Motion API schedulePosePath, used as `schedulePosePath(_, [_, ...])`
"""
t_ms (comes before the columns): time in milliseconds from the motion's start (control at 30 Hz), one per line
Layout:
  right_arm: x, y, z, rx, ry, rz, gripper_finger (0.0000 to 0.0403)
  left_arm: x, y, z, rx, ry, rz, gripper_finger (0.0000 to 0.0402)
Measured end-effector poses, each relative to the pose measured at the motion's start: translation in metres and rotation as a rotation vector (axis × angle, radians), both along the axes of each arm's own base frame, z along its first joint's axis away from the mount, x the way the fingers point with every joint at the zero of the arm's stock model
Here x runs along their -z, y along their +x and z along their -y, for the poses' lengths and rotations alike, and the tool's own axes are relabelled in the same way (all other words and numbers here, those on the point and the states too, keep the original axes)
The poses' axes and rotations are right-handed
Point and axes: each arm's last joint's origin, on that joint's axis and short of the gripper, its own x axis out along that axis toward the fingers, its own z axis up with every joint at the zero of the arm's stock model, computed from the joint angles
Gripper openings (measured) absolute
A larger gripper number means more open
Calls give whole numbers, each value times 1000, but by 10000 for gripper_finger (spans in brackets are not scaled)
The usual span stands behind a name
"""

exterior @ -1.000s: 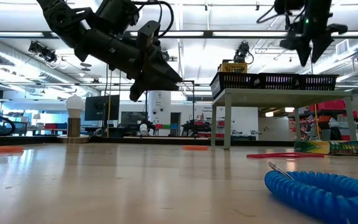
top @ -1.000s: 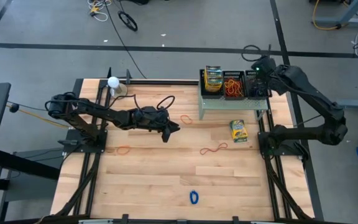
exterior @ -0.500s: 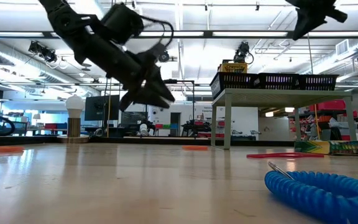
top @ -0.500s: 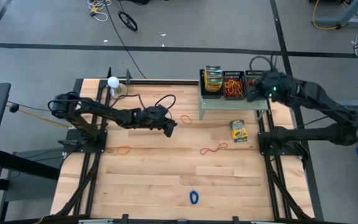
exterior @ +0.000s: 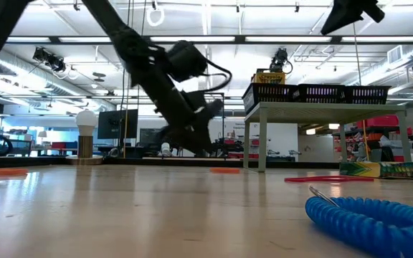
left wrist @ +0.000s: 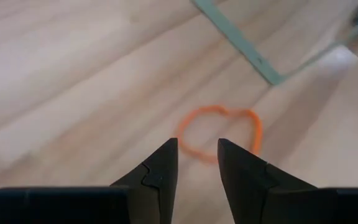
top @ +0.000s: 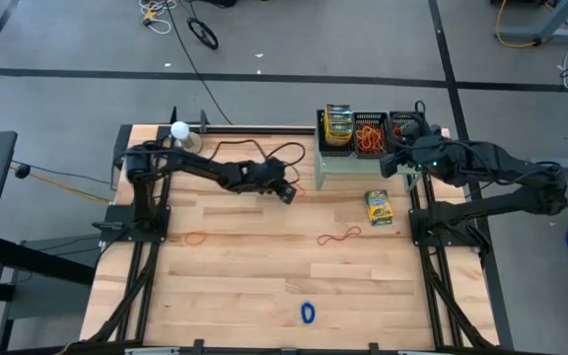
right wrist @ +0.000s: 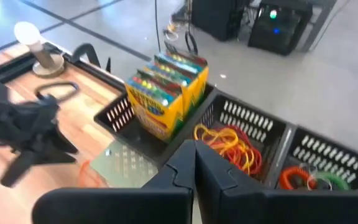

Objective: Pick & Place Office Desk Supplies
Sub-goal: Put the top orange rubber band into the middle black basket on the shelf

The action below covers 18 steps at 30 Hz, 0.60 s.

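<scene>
I have the left gripper (left wrist: 194, 163) narrowly open, low over an orange rubber band (left wrist: 219, 132) beside the shelf (top: 358, 162) leg near the table's far edge. Right gripper (right wrist: 194, 163) is closed, empty, above the trays (right wrist: 244, 124).

Left end effector (left wrist: 196, 163) low, fingers apart.

Surface (top: 245, 286): pale wood planks. Both arms dark. Shelf (top: 338, 164): pale green, perforated. Mesh trays (right wrist: 272, 138): black. Crayon boxes (right wrist: 163, 84) in far left tray: yellow and green with multicoloured dots. Loose crayon box (top: 378, 207): same yellow-green. Rubber band (left wrist: 219, 132) by shelf leg: orange. Red band (top: 338, 236) mid-surface; blue coil (top: 308, 313) near edge. Light bulb: white.
</scene>
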Motion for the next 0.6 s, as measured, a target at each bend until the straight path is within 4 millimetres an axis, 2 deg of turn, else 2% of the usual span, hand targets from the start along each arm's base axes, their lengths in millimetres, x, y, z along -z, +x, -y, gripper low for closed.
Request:
schedulePosePath(167, [-3,3,0,-13,-18,23,5,13,19,-16,-16,-6,-17,120])
schedulePosePath(400, [-4,4,0,-14,-22,39,9,25,25,-23,-10,-42,-89,117])
schedulePosePath(500, [-4,4,0,-16,-23,38,10,26,24,-21,11,-42,-113,94])
schedulePosePath(600, [-4,4,0,-17,-26,39,10,25,23,-19,43,-34,-138,50])
